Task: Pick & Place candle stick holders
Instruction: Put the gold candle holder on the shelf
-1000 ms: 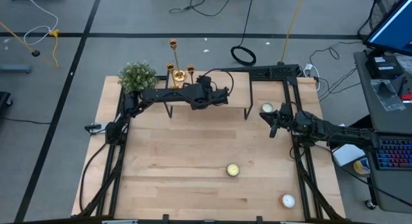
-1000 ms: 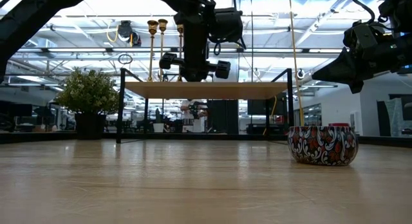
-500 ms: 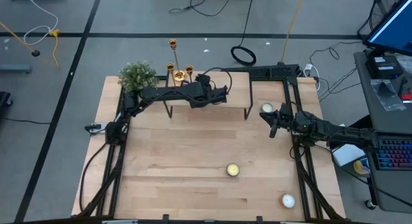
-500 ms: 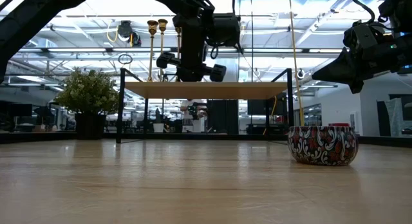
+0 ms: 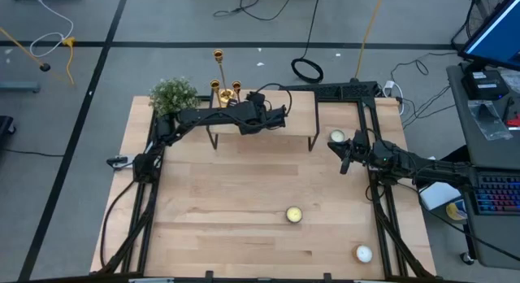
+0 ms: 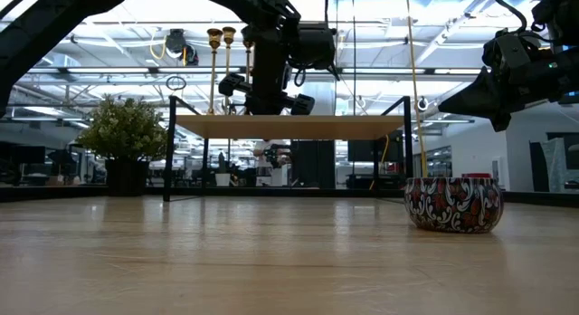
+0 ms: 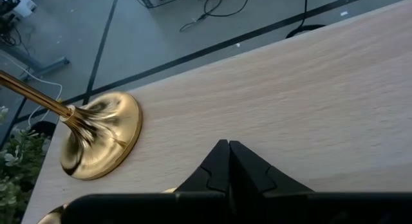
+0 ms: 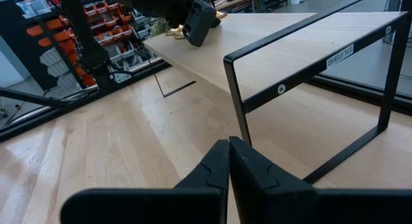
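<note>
Three gold candle stick holders [image 5: 223, 89] stand by their round bases on the far left corner of a wooden shelf [image 5: 284, 104]. In the low view their cups [image 6: 222, 33] rise above the shelf top. My left gripper [image 5: 248, 99] hovers over the shelf just right of them, shut with nothing between its fingers. In the left wrist view one flared base [image 7: 100, 143] sits on the shelf top beside my left gripper [image 7: 228, 144]; a sliver of gold [image 7: 168, 190] shows next to the fingers. My right gripper [image 5: 345, 163] waits at the table's right side, shut [image 8: 228, 141].
A potted plant [image 5: 173, 96] stands at the table's far left, next to the shelf. A patterned tin with a candle [image 6: 452, 205] sits near the right arm. Two more candles [image 5: 293, 215] [image 5: 363, 253] lie toward the near right. The shelf's black frame [image 8: 309, 69] stands ahead of my right gripper.
My left gripper has rolled a little about its own pointing line while staying over the shelf beside the candle stick holders. Its fingers have stayed shut.
</note>
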